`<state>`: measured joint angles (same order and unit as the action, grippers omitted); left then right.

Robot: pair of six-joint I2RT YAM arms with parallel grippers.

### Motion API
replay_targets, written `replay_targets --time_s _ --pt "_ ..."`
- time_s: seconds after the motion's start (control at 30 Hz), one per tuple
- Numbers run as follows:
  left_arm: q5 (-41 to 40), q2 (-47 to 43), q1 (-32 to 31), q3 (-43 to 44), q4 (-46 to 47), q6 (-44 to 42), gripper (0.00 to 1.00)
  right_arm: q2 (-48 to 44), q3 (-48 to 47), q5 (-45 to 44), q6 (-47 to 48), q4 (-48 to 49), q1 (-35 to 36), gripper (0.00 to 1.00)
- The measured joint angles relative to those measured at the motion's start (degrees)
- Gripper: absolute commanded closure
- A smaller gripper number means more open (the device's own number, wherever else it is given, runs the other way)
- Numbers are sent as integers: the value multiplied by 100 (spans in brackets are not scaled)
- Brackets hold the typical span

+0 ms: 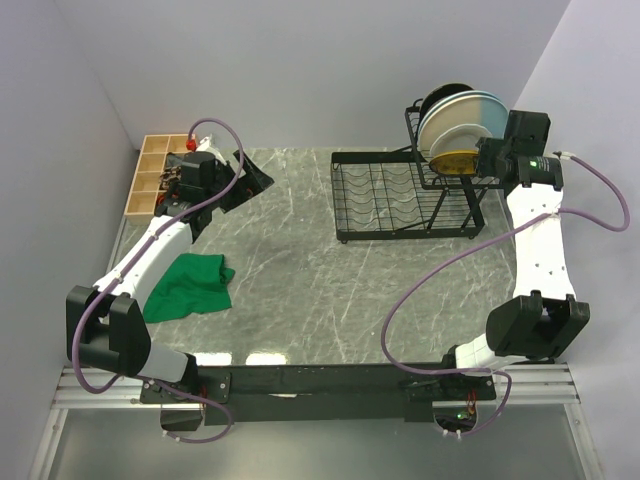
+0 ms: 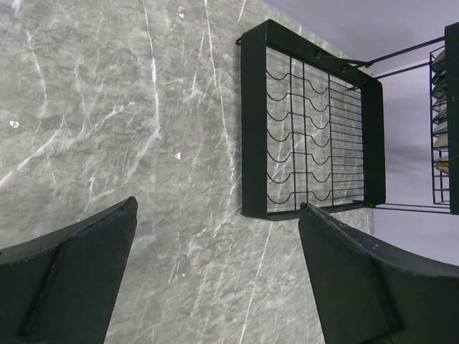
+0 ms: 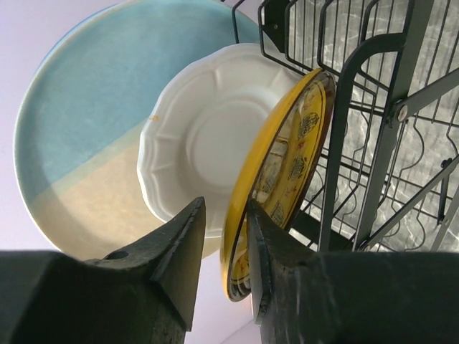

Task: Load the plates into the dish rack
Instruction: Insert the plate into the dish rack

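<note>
Right gripper [image 3: 225, 203]: jaws are sitting narrow astride the yellow plate [image 3: 287, 158] rim; cannot tell whether they are pinching.
Yellow plate: leaning frontmost in the dish rack [image 1: 338, 200] upper basket.
Behind: white plate [image 3: 208, 136] and cream-and-blue plate [image 3: 79, 122] are standing racked.
Left gripper [image 2: 219, 208]: jaws are gaping wide, carrying nothing, well apart from the rack.
Progress: judged to be nearing completion; no plate is showing loose on the tabletop [image 1: 300, 280].

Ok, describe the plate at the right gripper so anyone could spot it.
Find the black wire dish rack far right on the table; plates stand in its raised basket. The right gripper straddles the yellow patterned plate, smaller than the white scalloped plate behind it.
</note>
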<state>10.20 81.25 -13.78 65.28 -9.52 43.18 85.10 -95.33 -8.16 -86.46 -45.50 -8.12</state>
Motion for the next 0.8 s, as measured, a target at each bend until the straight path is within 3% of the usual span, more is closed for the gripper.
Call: replay_targets --time_s 0.4,0.67,0.8 --pt "-61 -109 0 -70 -20 15 1 46 -15 -37 177 249 -15 65" --pt "-103 -195 0 -109 -26 15 0 66 -24 -7 201 280 -11 77" --pt "-103 -195 0 -109 -24 17 0 66 -24 26 195 308 11 78"
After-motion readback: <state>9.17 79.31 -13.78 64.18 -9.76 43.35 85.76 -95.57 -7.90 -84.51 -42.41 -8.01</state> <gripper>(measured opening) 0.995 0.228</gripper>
